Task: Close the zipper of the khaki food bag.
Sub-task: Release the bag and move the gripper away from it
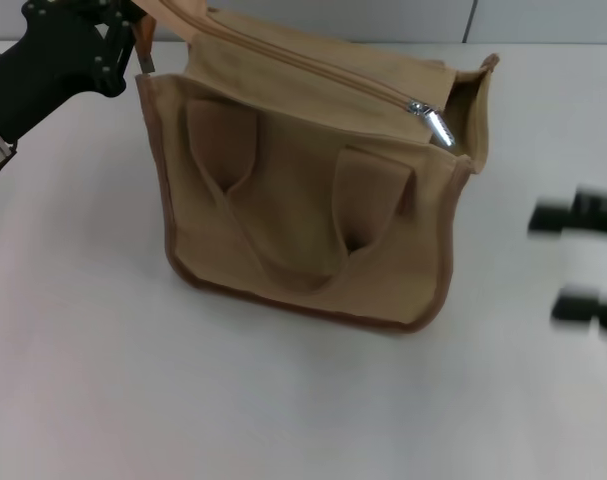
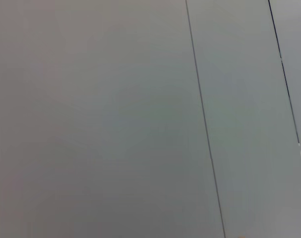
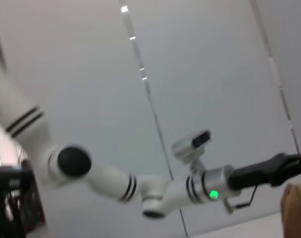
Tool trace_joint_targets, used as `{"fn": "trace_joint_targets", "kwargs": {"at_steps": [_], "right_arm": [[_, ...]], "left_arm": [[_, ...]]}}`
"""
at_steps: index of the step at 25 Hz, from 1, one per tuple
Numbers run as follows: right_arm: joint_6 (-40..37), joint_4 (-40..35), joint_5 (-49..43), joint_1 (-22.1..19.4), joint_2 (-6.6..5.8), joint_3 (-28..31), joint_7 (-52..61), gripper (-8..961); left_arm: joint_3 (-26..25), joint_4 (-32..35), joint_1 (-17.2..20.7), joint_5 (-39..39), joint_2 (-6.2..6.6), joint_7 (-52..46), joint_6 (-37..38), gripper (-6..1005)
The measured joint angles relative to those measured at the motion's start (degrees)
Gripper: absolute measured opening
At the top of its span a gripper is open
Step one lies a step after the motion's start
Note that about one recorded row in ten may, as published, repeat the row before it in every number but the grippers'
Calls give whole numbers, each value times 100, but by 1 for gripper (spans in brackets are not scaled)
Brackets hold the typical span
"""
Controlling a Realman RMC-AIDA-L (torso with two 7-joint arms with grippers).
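The bag [image 1: 313, 190] stands on the table [image 1: 133, 400], its zipper [image 1: 313, 70] running along the top edge from the far left corner toward the right end. The pull [image 1: 435, 125] sits close to that right end, with a short stretch beyond it gaping open, so the line looks mostly shut already

The left gripper [image 1: 133, 35] is at the bag's far left corner, pinching the fabric there, its fingers nearly closed. The right gripper [image 1: 583, 262] hovers off to the right of the bag, fingers apart and holding nothing

The pull lies to the left of the right gripper and farther back, at the end nearer that arm. So the right arm is the better placed to take it, and the last drag would run rightward along the zipper while the left end is held
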Motion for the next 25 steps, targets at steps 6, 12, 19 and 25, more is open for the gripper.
{"fn": "trace_joint_targets", "kwargs": {"at_steps": [6,12,19,25], "right_arm": [[284,364,-702,-337,177,-18,-1550,757],[824,849,-1207,-283,186,-74,-1933,756],[858,926,-1216,-284,189,-94,-2059,753],[849,934,-1221,-288,185,-73,-2018,752]], "left_arm": [[0,0,0,0,7,-64,5,31],[-2,-12,-3,0,2,-140,1,31],[0,-17,19,0,16,-155,80,31],[0,147,63,32,42,-617,149,32]]}}
